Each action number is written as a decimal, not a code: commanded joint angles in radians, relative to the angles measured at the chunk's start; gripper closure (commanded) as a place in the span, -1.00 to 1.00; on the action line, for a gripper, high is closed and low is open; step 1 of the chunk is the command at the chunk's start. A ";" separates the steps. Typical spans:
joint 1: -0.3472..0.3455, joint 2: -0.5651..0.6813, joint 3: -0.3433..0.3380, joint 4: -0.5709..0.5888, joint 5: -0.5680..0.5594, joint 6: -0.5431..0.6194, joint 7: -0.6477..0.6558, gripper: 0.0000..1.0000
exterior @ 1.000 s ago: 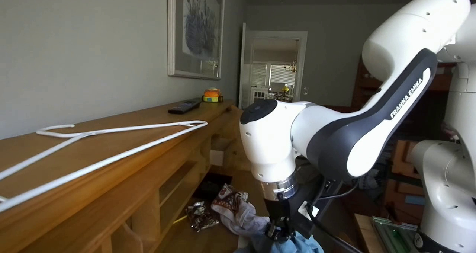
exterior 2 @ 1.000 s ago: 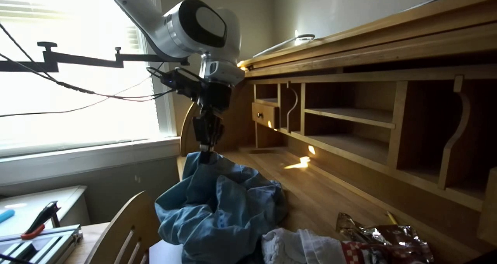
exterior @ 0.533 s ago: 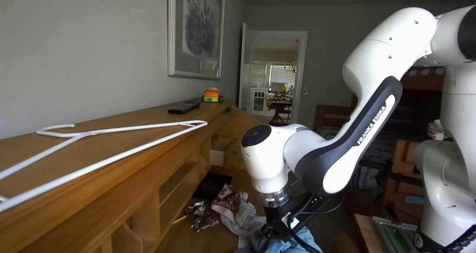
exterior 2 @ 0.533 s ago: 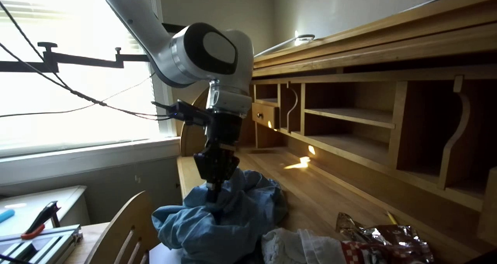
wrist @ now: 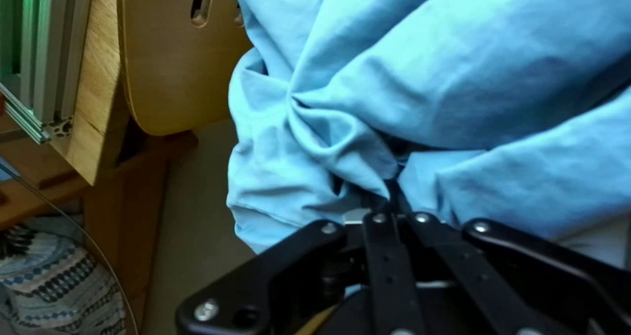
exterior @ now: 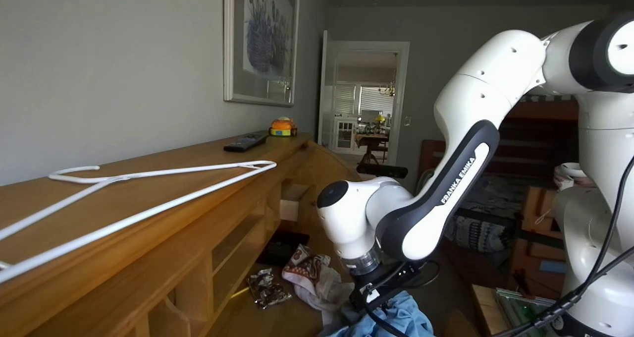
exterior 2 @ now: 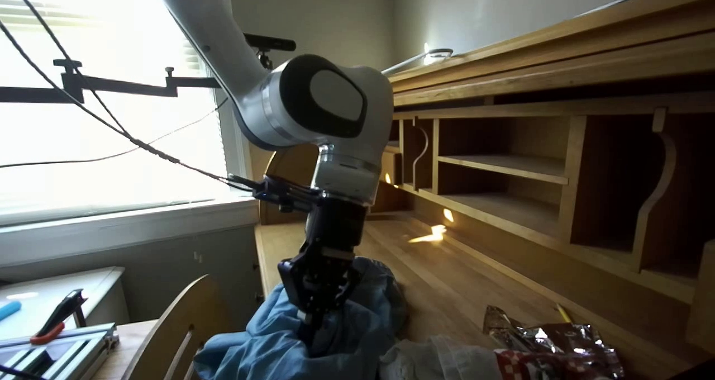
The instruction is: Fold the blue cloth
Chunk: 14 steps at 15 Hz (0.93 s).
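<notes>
"One gripper [wrist: 387, 199], nose down in the fabric, and what a pinch! The fingers stand tight together, a fold of the blue cloth [wrist: 409, 93] running right in at the tips."

"It has hold of that fold, though how much I can't tell; the tips are buried in dark creases."

"And there's the cloth in both exterior views: a rumpled heap on the wooden desk [exterior 2: 475, 296], lapping out toward the chair [exterior 2: 209, 310]!"

"Lovely angle on the arm [exterior 2: 329, 106] in an exterior view, bent down over it, gripper tilted rather than upright. Just beside the heap, the white cloth [exterior 2: 438, 360] with its red checked end."

"Then, near that, the shiny foil wrapper [exterior 2: 564, 341], a yellow stick [exterior 2: 563, 313] poking up behind it."

"Up high, in an exterior view, the white hanger [exterior: 148, 212] lies along the top shelf [exterior: 163, 189]."

"And farther down that shelf, the black remote control [exterior: 246, 141], near a small orange-and-yellow object [exterior: 283, 127]! Above them hangs a framed picture [exterior: 267, 34]."
</notes>
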 commanded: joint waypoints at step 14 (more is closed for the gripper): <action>0.036 0.312 -0.027 0.289 0.050 -0.039 0.189 0.99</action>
